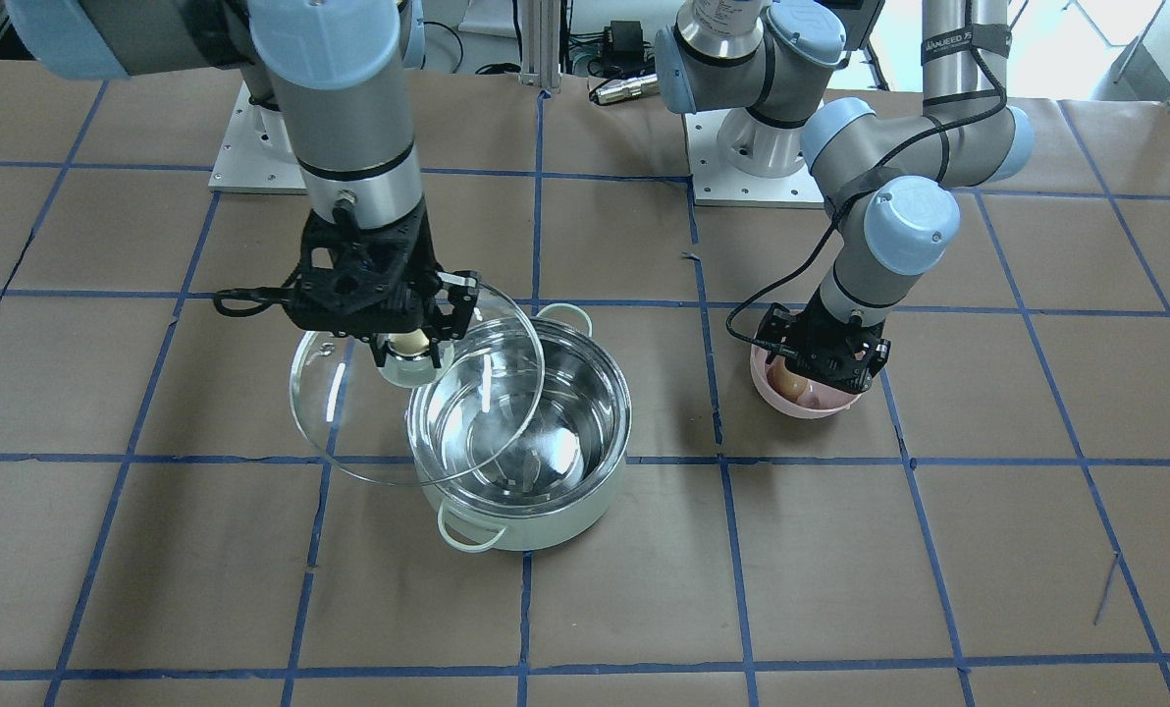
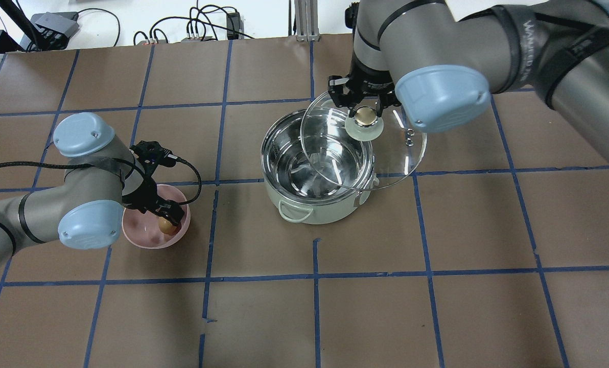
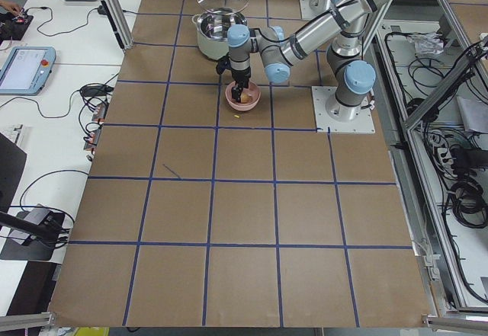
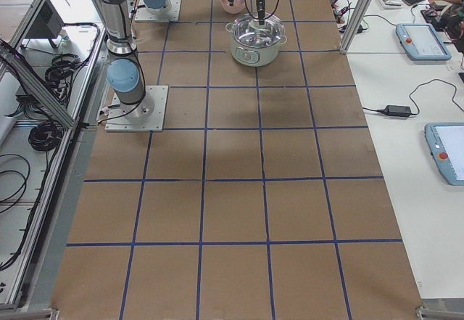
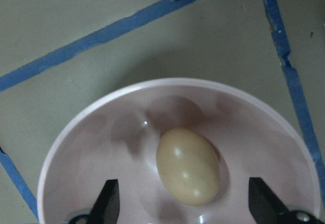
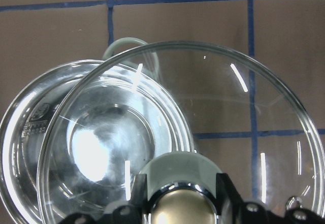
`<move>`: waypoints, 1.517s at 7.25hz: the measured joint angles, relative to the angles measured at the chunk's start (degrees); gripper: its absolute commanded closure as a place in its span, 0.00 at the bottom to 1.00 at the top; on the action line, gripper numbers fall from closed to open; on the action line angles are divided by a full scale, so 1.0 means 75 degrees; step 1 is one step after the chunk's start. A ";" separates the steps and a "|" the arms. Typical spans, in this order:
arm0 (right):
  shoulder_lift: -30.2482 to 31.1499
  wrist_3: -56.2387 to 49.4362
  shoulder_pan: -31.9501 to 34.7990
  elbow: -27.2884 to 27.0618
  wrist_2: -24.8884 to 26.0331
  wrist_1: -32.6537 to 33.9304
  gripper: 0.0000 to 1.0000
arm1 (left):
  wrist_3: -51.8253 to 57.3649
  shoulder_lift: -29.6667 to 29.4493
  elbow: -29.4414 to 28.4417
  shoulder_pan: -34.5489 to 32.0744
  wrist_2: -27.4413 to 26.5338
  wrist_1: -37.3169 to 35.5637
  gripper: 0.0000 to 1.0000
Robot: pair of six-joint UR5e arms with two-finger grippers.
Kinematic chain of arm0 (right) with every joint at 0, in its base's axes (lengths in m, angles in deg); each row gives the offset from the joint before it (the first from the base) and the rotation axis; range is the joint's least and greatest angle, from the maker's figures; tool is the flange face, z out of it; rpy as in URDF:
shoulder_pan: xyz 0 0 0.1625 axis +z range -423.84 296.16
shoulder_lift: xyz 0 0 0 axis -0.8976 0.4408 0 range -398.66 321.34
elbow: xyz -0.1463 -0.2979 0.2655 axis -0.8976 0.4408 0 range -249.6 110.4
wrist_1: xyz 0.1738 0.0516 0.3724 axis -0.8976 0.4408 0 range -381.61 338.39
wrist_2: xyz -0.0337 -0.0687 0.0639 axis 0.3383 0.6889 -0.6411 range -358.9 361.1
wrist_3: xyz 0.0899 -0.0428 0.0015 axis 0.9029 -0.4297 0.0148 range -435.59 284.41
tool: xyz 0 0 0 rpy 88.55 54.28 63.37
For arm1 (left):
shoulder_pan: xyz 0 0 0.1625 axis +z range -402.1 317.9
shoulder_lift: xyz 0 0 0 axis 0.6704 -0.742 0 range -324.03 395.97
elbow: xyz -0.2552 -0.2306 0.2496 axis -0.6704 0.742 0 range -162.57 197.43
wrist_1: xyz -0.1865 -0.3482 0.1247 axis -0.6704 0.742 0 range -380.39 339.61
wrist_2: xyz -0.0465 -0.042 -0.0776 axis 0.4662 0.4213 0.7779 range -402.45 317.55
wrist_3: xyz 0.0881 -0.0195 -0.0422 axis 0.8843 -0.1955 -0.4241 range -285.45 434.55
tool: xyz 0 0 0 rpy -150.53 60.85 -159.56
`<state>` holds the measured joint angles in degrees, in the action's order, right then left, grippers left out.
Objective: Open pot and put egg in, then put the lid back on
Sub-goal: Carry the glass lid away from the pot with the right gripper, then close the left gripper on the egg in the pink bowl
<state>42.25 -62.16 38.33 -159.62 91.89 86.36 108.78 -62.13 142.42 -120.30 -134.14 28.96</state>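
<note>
The mint-white pot (image 2: 314, 207) stands open mid-table, its steel inside empty (image 1: 536, 422). My right gripper (image 2: 364, 110) is shut on the beige knob (image 6: 177, 209) of the glass lid (image 2: 386, 153) and holds it tilted above the pot's side, partly overlapping the pot's rim (image 6: 30, 117). The tan egg (image 5: 188, 165) lies in a pink bowl (image 2: 136, 235). My left gripper (image 2: 170, 221) is open and low over the bowl, its fingertips (image 5: 109, 203) on either side of the egg, apart from it.
The table is brown paper with a blue tape grid (image 2: 314, 276). The arm bases (image 1: 757, 167) stand at the robot's edge. Cables and boxes (image 2: 54, 23) lie beyond the far edge.
</note>
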 measured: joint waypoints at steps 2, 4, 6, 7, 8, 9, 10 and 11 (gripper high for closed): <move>0.0467 -0.0840 -0.0654 -0.0025 -0.0008 -0.0595 0.62 | 0.0089 -0.0005 0.0161 0.0046 0.0129 -0.0541 0.09; 0.0763 -0.1855 -0.1377 -0.0078 -0.0002 -0.1112 0.62 | 0.0111 -0.0036 0.0192 0.0064 0.0188 -0.0749 0.09; 0.0977 -0.2648 -0.1947 -0.0119 -0.0003 -0.1487 0.62 | 0.0097 -0.0101 0.0192 0.0067 0.0204 -0.0810 0.10; 0.1018 -0.2774 -0.2030 -0.0153 -0.0008 -0.1552 0.62 | 0.0085 -0.0130 0.0200 0.0068 0.0244 -0.0844 0.10; 0.1038 -0.2809 -0.2051 -0.0183 -0.0010 -0.1573 0.62 | 0.0082 -0.0150 0.0205 0.0068 0.0316 -0.0868 0.10; 0.1052 -0.2819 -0.2049 -0.0199 -0.0011 -0.1578 0.62 | 0.0082 -0.0171 0.0218 0.0071 0.0365 -0.0896 0.10; 0.1071 -0.2822 -0.2041 -0.0204 -0.0012 -0.1583 0.62 | 0.0079 -0.0220 0.0228 0.0075 0.0382 -0.0926 0.10; 0.1077 -0.2822 -0.2038 -0.0207 -0.0012 -0.1586 0.62 | 0.0077 -0.0284 0.0229 0.0077 0.0387 -0.0951 0.10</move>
<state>50.33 -83.32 23.05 -161.17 91.81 74.46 109.36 -64.26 144.14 -119.72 -131.24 21.83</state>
